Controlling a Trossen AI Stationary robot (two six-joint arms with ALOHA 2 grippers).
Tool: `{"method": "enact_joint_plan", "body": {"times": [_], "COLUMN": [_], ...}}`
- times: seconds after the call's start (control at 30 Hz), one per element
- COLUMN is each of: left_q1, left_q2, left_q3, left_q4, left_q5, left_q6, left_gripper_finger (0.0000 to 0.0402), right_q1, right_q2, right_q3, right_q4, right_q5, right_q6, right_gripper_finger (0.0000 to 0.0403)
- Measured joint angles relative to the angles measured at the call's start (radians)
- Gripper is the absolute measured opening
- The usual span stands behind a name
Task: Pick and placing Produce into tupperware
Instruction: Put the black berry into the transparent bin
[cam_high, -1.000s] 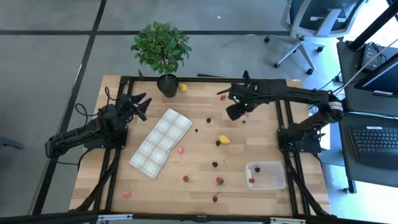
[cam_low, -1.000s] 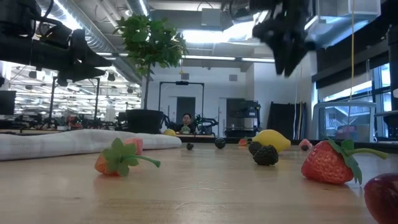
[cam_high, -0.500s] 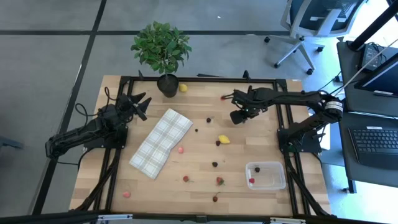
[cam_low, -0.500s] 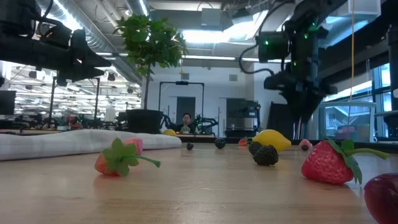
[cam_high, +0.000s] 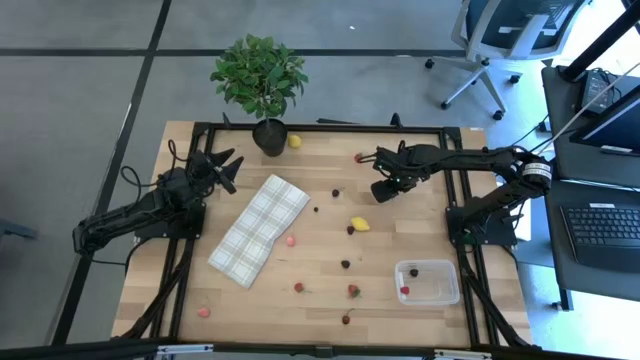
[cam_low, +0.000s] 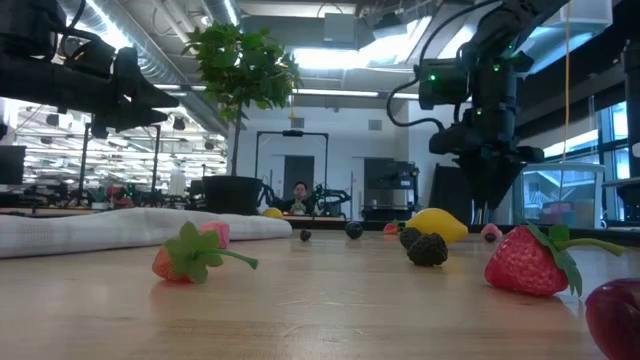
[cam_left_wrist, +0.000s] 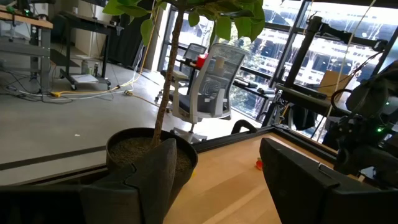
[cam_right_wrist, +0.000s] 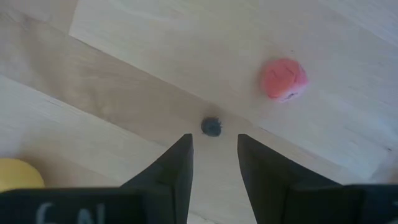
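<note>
The right hand (cam_right_wrist: 212, 163) hangs a little open and empty above a small dark berry (cam_right_wrist: 211, 126) on the desk (cam_right_wrist: 124, 74).

Tiny red, dark and yellow produce (cam_high: 359, 224) lies scattered; one dark berry (cam_right_wrist: 211, 126) sits just ahead of the right gripper (cam_right_wrist: 213, 158). The clear tupperware (cam_high: 428, 283) lies well apart, holding two pieces.

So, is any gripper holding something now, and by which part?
Nothing is held. The right gripper is open above a small dark berry; the left gripper is open and empty.
</note>
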Motion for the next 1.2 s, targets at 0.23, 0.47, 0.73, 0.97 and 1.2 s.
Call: {"method": "enact_joint_plan", "body": {"times": [0.23,0.47,0.73,0.97,1.2], "left_q1": [0.000,0.000,0.000,0.000,0.000], "left_q2": [0.000,0.000,0.000,0.000,0.000], "left_q3": [0.000,0.000,0.000,0.000,0.000], "left_q4": [0.000,0.000,0.000,0.000,0.000], "left_q5": [0.000,0.000,0.000,0.000,0.000], "left_q6": [0.000,0.000,0.000,0.000,0.000], "left_gripper_finger": [0.0225,0.0225,0.0225,0.0225,0.0225], "right_q1": [0.000,0.000,0.014,0.020,0.020], "right_q2": [0.000,0.000,0.000,0.000,0.000], "right_q3": [0.000,0.000,0.000,0.000,-0.031], "right_q4": [0.001,0.002,0.013,0.024,0.065], "right_q5": [-0.007,-0.007,-0.008,-0.009,-0.009], "right_q6": [0.000,-0.002,0.031,0.101,0.103], "right_gripper_finger": [0.0132,0.0182,0.0222,0.0213,0.0191]}}
